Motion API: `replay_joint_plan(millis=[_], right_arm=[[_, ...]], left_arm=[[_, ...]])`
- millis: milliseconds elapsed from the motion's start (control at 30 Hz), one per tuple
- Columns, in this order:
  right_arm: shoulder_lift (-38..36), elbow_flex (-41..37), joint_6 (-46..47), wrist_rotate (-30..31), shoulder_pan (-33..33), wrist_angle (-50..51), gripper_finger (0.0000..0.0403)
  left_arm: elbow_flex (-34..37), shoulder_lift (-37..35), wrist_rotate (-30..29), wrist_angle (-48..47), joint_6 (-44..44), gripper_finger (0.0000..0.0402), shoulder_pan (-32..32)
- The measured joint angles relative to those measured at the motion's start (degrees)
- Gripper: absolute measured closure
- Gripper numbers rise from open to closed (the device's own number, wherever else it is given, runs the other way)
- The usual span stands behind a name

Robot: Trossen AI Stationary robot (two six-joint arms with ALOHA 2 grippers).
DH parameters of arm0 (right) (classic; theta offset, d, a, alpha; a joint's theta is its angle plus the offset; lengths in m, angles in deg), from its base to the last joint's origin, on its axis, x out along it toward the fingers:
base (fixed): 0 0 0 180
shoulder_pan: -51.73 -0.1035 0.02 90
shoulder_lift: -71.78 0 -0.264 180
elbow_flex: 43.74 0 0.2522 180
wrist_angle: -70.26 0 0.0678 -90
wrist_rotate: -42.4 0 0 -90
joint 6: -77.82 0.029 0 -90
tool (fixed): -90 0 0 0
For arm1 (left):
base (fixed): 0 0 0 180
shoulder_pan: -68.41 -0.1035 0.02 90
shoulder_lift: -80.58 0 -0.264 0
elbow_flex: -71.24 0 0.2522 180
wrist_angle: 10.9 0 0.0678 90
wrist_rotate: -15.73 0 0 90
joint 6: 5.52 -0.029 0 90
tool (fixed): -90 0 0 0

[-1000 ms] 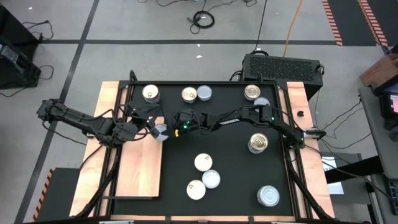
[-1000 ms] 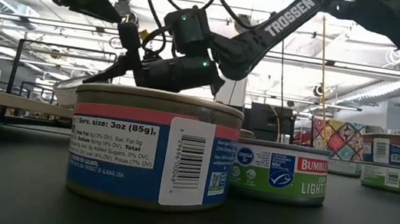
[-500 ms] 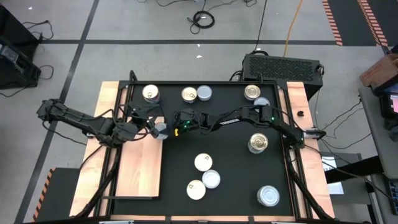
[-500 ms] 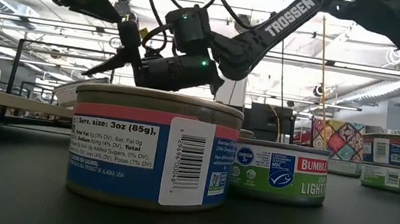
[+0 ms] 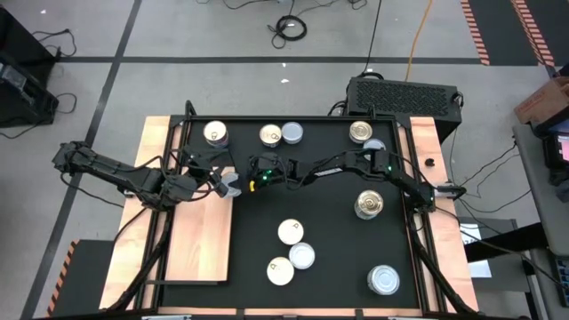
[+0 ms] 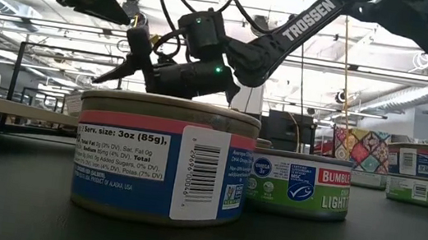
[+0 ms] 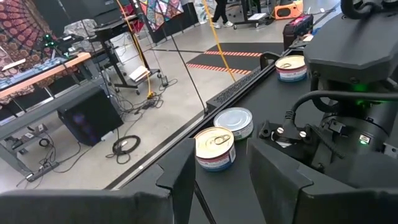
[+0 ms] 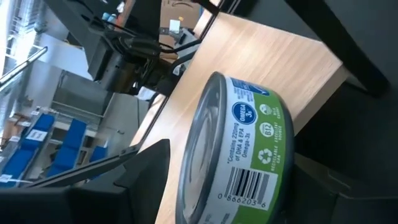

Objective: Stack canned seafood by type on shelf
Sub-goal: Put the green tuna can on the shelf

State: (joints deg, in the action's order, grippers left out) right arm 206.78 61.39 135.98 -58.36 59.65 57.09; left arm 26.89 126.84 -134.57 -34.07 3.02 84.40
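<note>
Seen from above, eleven round tins are counted across the black mat. Six show gold or cream tops: one at upper left, one at upper centre, one at upper right, one at mid-right, and two lower down. Five show silver-grey tops: and. One light wooden board lies at lower left. Two dark arms reach in, one from each side.
</note>
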Motion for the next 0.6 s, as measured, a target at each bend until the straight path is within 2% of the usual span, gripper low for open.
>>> replay_joint_plan(millis=[233, 467, 600], right_arm=[[0.00, 0.01, -0.51, 0.73, 0.07, 0.21, 0.0149], [0.00, 0.01, -0.55, 0.16, 0.07, 0.21, 0.0149], [-0.02, -0.07, -0.65, -0.11, 0.07, 0.70, 0.0149]], left_arm=[[0.00, 0.00, 1.23, -0.34, 0.00, 0.0254, 0.00], [-0.02, 0.24, 16.72, -0.40, -1.62, 0.0254, 0.00], [-0.10, 1.37, 19.38, -2.64, -3.13, 0.0254, 0.00]])
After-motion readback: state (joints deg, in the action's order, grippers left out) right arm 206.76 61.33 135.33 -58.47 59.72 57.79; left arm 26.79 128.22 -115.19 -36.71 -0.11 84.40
